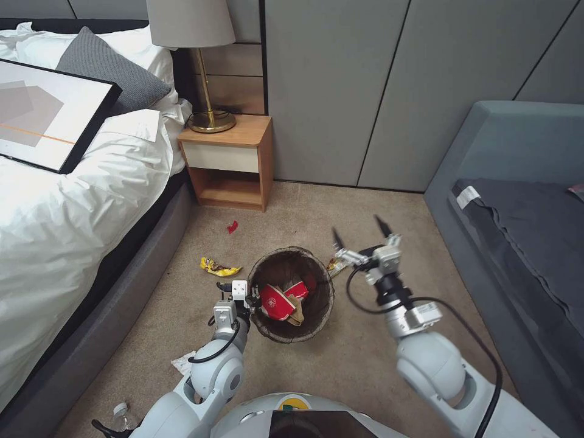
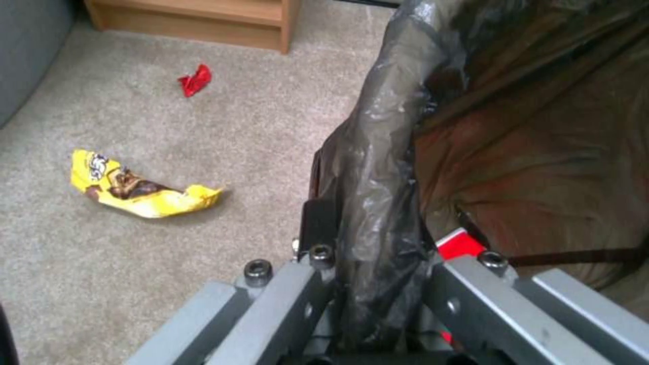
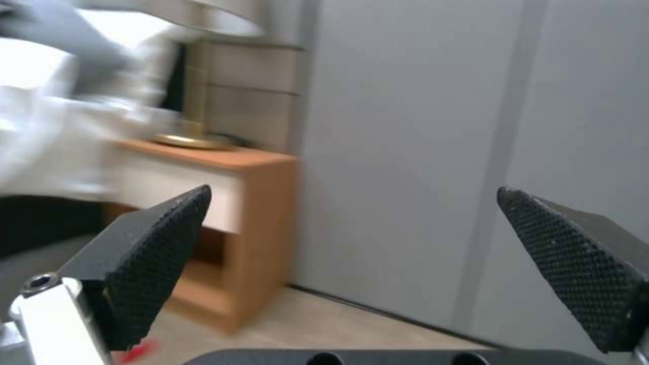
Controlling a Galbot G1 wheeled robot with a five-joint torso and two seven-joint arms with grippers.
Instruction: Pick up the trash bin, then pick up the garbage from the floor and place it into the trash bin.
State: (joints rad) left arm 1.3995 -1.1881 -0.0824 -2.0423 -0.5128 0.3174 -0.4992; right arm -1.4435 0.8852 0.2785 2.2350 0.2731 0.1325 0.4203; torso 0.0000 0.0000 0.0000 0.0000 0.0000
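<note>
The left pincer (image 1: 248, 299) clenched the trash bin (image 1: 291, 293) by its left rim. The right pincer (image 1: 359, 236) hung released just beyond the bin's right side, nearest the wrapper (image 1: 335, 265) beside the bin.

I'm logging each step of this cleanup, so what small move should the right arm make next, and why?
Probably lower the open right pincer toward the small yellowish wrapper on the beige carpet beside the round bag-lined trash bin. The left pincer already clamps the bin's rim, red-and-white paper cups lie inside, and that wrapper looks like the nearest litter to the empty right pincer.
</note>
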